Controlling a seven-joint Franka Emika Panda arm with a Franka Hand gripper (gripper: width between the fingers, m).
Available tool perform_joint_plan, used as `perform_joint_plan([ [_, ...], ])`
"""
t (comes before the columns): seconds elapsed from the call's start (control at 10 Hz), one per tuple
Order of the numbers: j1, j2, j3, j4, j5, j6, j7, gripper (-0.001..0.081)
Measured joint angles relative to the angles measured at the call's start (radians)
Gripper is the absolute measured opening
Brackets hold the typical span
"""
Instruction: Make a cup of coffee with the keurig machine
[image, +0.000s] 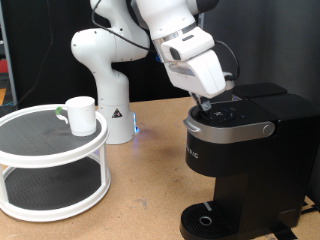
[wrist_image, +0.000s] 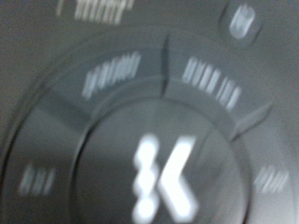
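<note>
The gripper hung directly over the round top of the keurig machine, its fingertips at or just above the black control panel, near the edge of the top closest to the exterior view's left. Whether the claw was released or clenched could not be told: only a grey fingertip showed below the white hand in the exterior view, and the fingers did not show at all in the wrist view. Nothing could be seen between them. The wrist view was filled by the machine's top, blurred: a dark circular dial divided into segments carrying pale, unreadable lettering, a bright white "K" logo at its centre, and a small round button near the rim. The silver-grey handle curved around the front of the closed lid. Below, on the exterior view's bottom, the drip tray stood at the base of the brewer. The cup, a white mug with a green accent at its handle, stood well apart from the machine, on the upper tier of a round white two-tier stand at the exterior view's left. The stand and the brewer both rested on a brown wooden table.
</note>
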Motion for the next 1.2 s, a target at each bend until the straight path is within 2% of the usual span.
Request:
perform_joint_plan([
  [0.1,0.007,-0.006,-0.011,0.008,0.093,-0.005,-0.039,0.0007],
  [0.3,0.006,-0.027,-0.037,0.05,0.158,-0.08,-0.052,0.0007],
  [0.5,0.0,-0.043,-0.056,0.099,0.133,-0.171,-0.053,0.0007],
  [0.6,-0.007,-0.044,-0.059,0.124,0.081,-0.226,-0.054,0.0007],
  [0.8,-0.011,-0.041,-0.059,0.149,0.03,-0.278,-0.054,0.0007],
  [0.9,-0.011,-0.041,-0.059,0.147,0.037,-0.276,-0.054,0.0007],
  [1.0,-0.01,-0.042,-0.059,0.136,0.086,-0.24,-0.039,0.0007],
  [1.2,-0.012,-0.054,-0.061,0.094,0.221,-0.152,0.051,0.0007],
])
